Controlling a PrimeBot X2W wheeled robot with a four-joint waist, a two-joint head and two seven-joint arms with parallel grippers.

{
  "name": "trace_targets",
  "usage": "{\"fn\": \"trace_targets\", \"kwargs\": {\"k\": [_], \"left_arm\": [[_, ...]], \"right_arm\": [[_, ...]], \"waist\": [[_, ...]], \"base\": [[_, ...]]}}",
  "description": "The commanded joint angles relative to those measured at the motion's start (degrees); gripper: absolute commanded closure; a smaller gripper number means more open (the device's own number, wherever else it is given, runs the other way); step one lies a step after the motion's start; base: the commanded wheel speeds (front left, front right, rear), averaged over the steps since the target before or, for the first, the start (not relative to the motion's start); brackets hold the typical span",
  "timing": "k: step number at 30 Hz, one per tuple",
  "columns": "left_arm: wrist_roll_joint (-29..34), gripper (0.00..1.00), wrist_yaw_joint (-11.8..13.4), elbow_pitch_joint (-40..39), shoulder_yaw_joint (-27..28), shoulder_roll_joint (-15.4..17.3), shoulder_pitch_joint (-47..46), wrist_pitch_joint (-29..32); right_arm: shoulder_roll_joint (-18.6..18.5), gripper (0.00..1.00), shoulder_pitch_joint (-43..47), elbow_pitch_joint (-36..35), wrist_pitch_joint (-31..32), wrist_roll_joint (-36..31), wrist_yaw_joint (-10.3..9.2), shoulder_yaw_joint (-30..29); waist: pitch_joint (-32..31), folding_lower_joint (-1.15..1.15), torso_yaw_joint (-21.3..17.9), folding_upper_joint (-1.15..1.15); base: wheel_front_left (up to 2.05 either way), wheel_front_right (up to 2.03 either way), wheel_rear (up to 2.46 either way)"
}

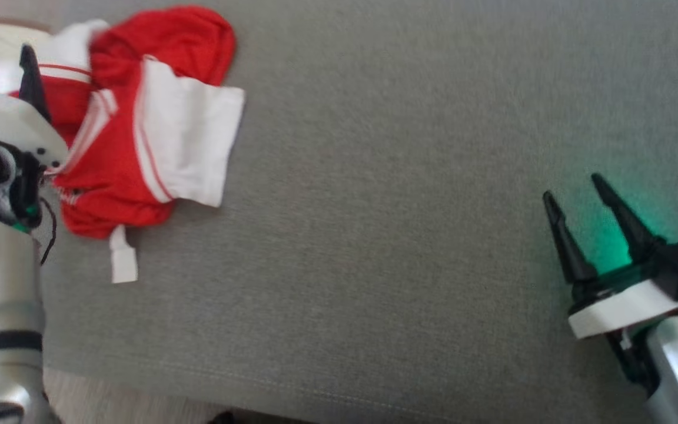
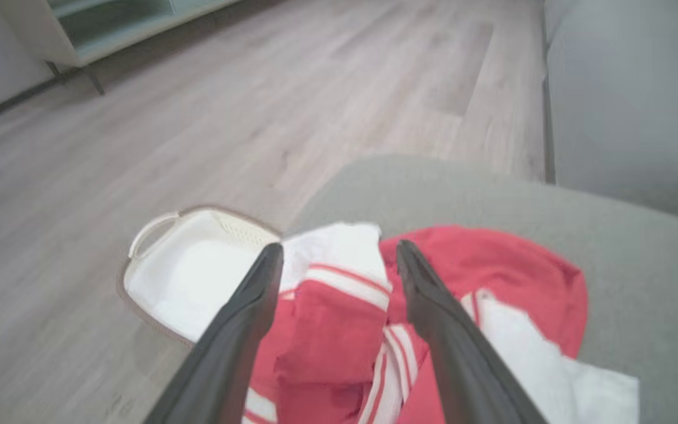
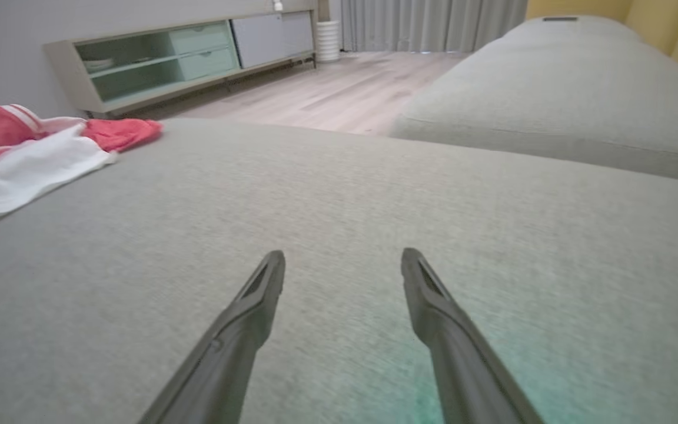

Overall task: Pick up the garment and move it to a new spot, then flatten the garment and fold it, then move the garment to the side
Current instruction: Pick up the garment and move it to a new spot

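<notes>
A crumpled red and white garment lies at the far left of the grey cushion, near its corner. My left gripper hangs open over the garment's left edge; in the left wrist view its fingers straddle the red and white folds, with nothing held. My right gripper stands open over bare cushion at the right, far from the garment. In the right wrist view the garment lies at the far left, and the gripper has nothing between its fingers.
A white laundry basket stands on the wooden floor just past the cushion's left corner. Another grey cushion lies beyond a gap in the seat. A low cabinet lines the far wall. The cushion's front edge runs along the bottom.
</notes>
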Motion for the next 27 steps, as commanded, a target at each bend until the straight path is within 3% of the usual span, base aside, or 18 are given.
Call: {"fn": "trace_targets", "kwargs": {"k": [1,7,12,13,14,20,27], "left_arm": [[-0.1,0.0,0.0,0.1,1.8,3.3,-1.4,0.3],[-0.3,0.0,1.1,15.2,1.8,5.2,-6.7,3.8],[-0.3,0.0,1.3,20.8,1.6,6.3,-8.0,2.0],[-0.1,0.09,1.1,21.3,1.4,6.7,-8.1,0.7],[0.1,1.0,0.7,21.7,1.2,7.1,-8.5,-2.7],[1.4,1.0,-2.4,21.9,-0.9,8.3,-11.1,-13.5],[4.8,1.0,-4.6,17.2,-5.6,9.6,-14.9,-17.0]], "right_arm": [[-1.2,0.0,-0.6,-1.9,-0.6,-0.3,0.39,0.8],[-2.3,0.0,-1.7,-2.8,-0.6,-0.5,0.39,0.3],[-2.1,0.0,-2.2,-3.2,-0.6,-0.6,0.39,0.0],[-2.1,0.0,-2.3,-3.2,-0.6,-0.7,0.39,0.0],[-1.8,0.0,-2.4,-3.3,-0.6,-0.7,0.39,-0.2],[-0.2,0.0,-2.2,-2.6,-0.6,-0.7,0.39,-0.3],[4.1,0.0,-1.9,-1.3,-0.6,-0.3,0.39,0.9]], "waist": [[4.2,0.0,-2.6,0.0],[7.1,0.0,-4.3,0.0],[7.7,0.0,-5.4,0.0],[7.7,0.0,-5.5,0.0],[7.7,0.0,-5.7,0.0],[5.1,0.0,-5.9,0.0],[-2.8,0.0,-8.4,0.0]], "base": [[0.0,0.0,0.0],[0.0,0.0,0.0],[0.0,0.0,0.0],[0.0,0.0,0.0],[0.0,0.0,0.0],[0.0,0.0,0.0],[0.0,0.0,0.0]]}}
